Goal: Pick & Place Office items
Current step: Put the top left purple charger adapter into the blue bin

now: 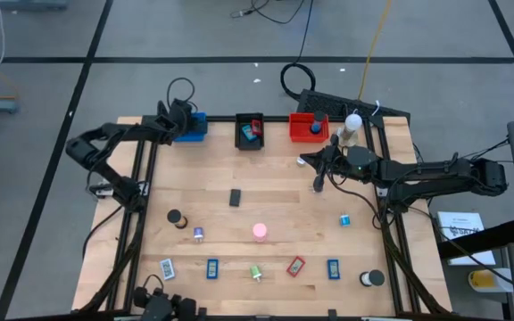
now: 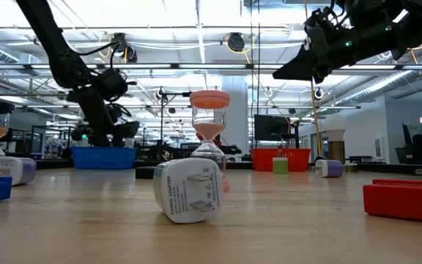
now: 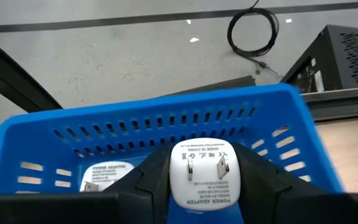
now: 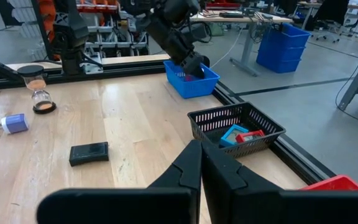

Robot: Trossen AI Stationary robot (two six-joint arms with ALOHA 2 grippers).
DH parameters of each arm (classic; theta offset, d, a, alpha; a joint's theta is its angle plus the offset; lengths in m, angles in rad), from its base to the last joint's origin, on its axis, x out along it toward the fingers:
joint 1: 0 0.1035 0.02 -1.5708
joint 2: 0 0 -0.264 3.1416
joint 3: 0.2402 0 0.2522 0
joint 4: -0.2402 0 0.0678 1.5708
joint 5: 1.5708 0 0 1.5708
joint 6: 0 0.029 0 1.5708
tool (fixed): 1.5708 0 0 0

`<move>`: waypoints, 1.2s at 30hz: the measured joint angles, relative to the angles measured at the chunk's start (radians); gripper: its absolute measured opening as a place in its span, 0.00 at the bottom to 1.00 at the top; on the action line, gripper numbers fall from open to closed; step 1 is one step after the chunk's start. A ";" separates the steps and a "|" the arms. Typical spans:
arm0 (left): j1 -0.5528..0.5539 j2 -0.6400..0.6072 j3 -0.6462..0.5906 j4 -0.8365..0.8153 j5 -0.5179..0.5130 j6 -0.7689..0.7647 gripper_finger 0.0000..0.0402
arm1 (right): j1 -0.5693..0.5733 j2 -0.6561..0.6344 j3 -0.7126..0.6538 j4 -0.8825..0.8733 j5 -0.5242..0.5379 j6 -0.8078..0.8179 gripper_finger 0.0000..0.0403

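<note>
Gripping white power adapter [image 3: 204, 173] between left gripper [image 3: 204, 186] fingers, poised over blue tray [image 3: 48, 130] at table's far edge; second adapter [image 3: 106, 177] lying inside. Hovering mid-table near red tray [image 1: 309, 127]: right gripper [image 4: 201, 163], fingers closed, empty.

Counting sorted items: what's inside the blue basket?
One white adapter lies in the blue basket; the left tool holds another above it. The tool hides the rest of the floor.
</note>
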 joint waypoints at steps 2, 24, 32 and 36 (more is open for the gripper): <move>0.001 0.012 0.000 0.010 0.000 0.004 0.34 | 0.000 0.000 0.000 0.000 0.000 0.000 0.00; -0.001 0.088 0.000 0.067 -0.009 0.027 0.42 | 0.000 0.000 0.000 0.000 0.000 0.000 0.00; -0.003 0.078 0.000 0.058 0.000 0.037 0.46 | 0.000 0.000 0.000 0.000 0.000 0.000 0.00; -0.008 0.042 0.000 0.035 -0.001 0.067 0.46 | 0.000 0.000 0.000 0.000 0.000 0.000 0.00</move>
